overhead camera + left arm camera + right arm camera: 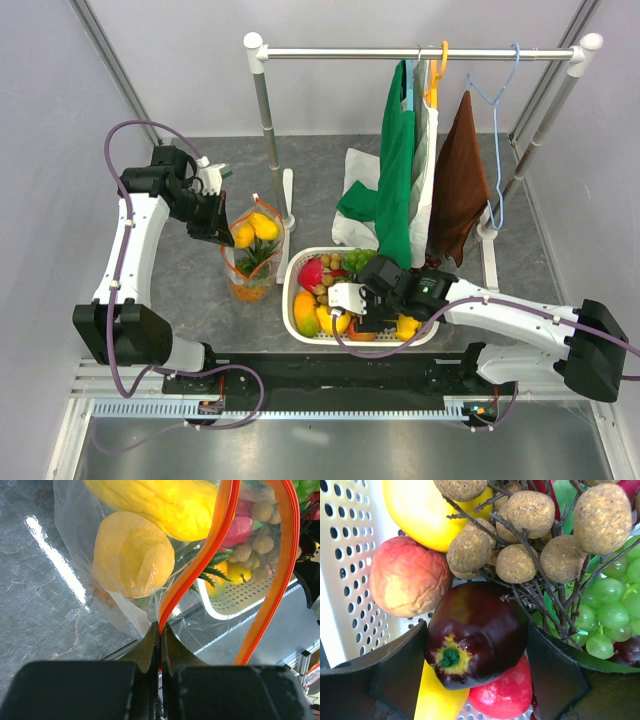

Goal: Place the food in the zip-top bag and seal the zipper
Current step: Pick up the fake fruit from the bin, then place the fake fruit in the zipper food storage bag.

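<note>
Overhead looks down; close wrist views apparently share basket [345, 580].

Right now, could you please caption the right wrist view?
Right gripper grips a dark purple toy fruit in the white basket.

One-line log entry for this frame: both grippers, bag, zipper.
left gripper: pinching zipper | right gripper: around dark red fruit in basket | bag: mouth open, yellow fruit inside
</note>
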You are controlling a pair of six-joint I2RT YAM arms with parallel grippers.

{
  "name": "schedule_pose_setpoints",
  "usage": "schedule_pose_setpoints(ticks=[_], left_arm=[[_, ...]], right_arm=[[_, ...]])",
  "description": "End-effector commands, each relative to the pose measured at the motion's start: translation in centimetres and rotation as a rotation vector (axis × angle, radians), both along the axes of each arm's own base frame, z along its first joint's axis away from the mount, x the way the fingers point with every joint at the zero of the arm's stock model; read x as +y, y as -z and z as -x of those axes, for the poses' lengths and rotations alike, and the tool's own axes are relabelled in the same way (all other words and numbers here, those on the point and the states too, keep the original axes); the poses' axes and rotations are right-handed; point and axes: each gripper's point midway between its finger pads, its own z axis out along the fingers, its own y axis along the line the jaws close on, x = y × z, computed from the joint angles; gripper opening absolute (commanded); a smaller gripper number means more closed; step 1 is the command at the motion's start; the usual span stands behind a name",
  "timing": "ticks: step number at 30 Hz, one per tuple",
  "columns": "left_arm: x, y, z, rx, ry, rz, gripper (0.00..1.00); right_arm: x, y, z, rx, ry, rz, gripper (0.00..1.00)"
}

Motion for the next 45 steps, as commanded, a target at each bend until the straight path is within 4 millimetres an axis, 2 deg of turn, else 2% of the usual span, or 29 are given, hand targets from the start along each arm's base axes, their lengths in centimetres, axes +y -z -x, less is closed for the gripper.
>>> schedule_pose_setpoints(ticks=[1,3,4,8,9,10,12,14,15,16,18,19,20,21,22,23,24,25,26,27,29,30,32,33,35,36,38,42,45], left_arm=[[-0.3,-0.9,0.0,-0.04,0.009,0.019,0.02],[-0.4,-0.9,0.0,-0.036,0.011,0.021,0.02],[-0.3,-0.9,0.0,-0.037,0.009,0.021,0.02],[-0.3,-0.8,0.1,-0.033,0.01,0.022,0.02],[-0.4,-0.8,0.1,-0.03,0.011,0.022,0.02],[-0.4,-0.8,0.1,-0.033,0.012,0.024,0.02],[-0.4,-0.7,0.2,-0.025,0.009,0.023,0.02],[-0.4,-0.7,0.2,-0.026,0.008,0.026,0.02],[-0.4,-0.6,0.2,-0.023,0.007,0.028,0.02],[-0.5,-0.6,0.2,-0.021,0.01,0.031,0.02],[-0.6,-0.7,0.3,-0.023,0.012,0.033,0.02],[-0.5,-0.7,0.2,-0.024,0.011,0.032,0.02],[-0.6,-0.8,0.3,-0.027,0.013,0.033,0.02],[-0.6,-0.9,0.2,-0.034,0.017,0.036,0.02],[-0.8,-1.0,0.2,-0.034,0.021,0.048,0.02],[-0.9,-1.1,0.3,-0.031,0.023,0.052,0.02],[-0.9,-1.4,0.3,-0.04,0.028,0.058,0.02],[-1.0,-1.5,0.3,-0.042,0.031,0.065,0.02],[-1.2,-1.7,0.3,-0.045,0.036,0.071,0.02],[-1.3,-1.9,0.3,-0.047,0.04,0.079,0.02],[-1.5,-2.2,0.2,-0.054,0.043,0.091,0.02],[-1.5,-2.3,0.2,-0.055,0.043,0.093,0.02],[-1.6,-2.5,0.3,-0.053,0.046,0.099,0.02],[-1.6,-2.8,0.2,-0.064,0.05,0.098,0.02],[-1.7,-3.1,0.2,-0.072,0.051,0.103,0.02],[-1.7,-3.3,0.2,-0.076,0.053,0.106,0.02],[-1.8,-3.3,0.3,-0.074,0.056,0.113,0.02],[-1.9,-3.4,0.5,-0.079,0.06,0.117,0.02],[-1.9,-3.4,0.5,-0.079,0.063,0.119,0.02]], right_arm=[[-0.3,-1.7,0.5,0.008,0.011,-0.018,0.67],[-0.8,-2.7,1.0,0.025,0.019,-0.016,0.6],[-0.6,-3.9,0.9,0.015,0.018,-0.04,0.58],[-0.9,-6.3,1.9,0.042,0.004,-0.071,0.54],[-0.9,-6.5,2.9,0.084,-0.019,-0.077,0.53],[-0.5,-7.6,3.2,0.091,-0.032,-0.103,0.52],[-0.2,-8.5,4.2,0.135,-0.062,-0.13,0.51],[1.0,-10.6,4.5,0.153,-0.077,-0.192,0.5],[2.0,-11.4,5.2,0.203,-0.075,-0.235,0.5],[3.2,-13.6,5.0,0.199,-0.08,-0.298,0.5],[5.8,-15.9,4.3,0.212,-0.068,-0.384,0.49],[7.1,-18.7,3.9,0.209,-0.055,-0.459,0.48],[8.6,-20.6,3.3,0.189,-0.057,-0.525,0.47],[10.1,-21.0,2.4,0.192,-0.045,-0.54,0.47],[11.2,-23.8,1.5,0.166,-0.014,-0.612,0.47],[12.4,-25.3,0.5,0.138,0.002,-0.662,0.47],[13.7,-25.2,-0.6,0.137,0.027,-0.667,0.47],[14.6,-27.0,-1.3,0.113,0.035,-0.714,0.47],[15.5,-28.0,-2.2,0.101,0.064,-0.759,0.47],[16.8,-27.4,-3.1,0.11,0.089,-0.758,0.47],[18.5,-28.5,-4.1,0.125,0.127,-0.818,0.47],[19.5,-27.4,-4.8,0.14,0.15,-0.805,0.47],[20.6,-27.6,-5.6,0.153,0.17,-0.82,0.46],[21.3,-26.5,-6.1,0.18,0.196,-0.809,0.46],[22.3,-25.9,-6.8,0.205,0.213,-0.817,0.46],[23.0,-24.7,-7.2,0.232,0.218,-0.802,0.46],[23.8,-24.2,-7.6,0.27,0.238,-0.806,0.46],[24.5,-21.7,-9.8,0.339,0.304,-0.794,0.46],[25.1,-21.5,-9.6,0.409,0.28,-0.807,0.45]])
